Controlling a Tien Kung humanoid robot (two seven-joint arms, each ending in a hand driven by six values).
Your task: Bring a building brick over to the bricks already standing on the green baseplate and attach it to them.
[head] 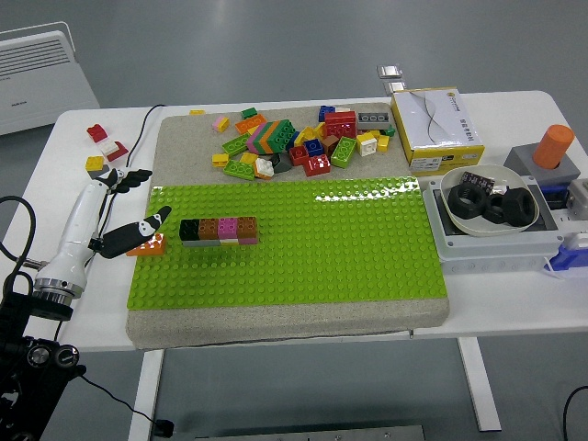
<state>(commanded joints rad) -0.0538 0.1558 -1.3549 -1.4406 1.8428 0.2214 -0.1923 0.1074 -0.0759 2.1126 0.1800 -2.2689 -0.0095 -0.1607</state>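
Bricks stand in a short row [219,230] on the green baseplate [303,248], toward its left side: black, brown, pink and orange-brown, touching one another. Just left of the row, apart from it by a small gap, an orange brick [149,244] sits on the baseplate near its left edge. The left hand [124,209] hangs over that edge with its fingers spread and holding nothing; one dark finger [138,232] lies over the orange brick, though whether it touches cannot be told. The white forearm runs down toward the lower left corner.

Beyond the baseplate, on the grey mat [184,138], lies a loose heap of coloured bricks [294,142]. A few more small bricks [103,147] rest on the white bench [55,184] at the far left. To the right stand a yellow-and-white box [436,129], a bowl of black rings [490,202] in a grey tray [459,246], and an orange cylinder [554,145].
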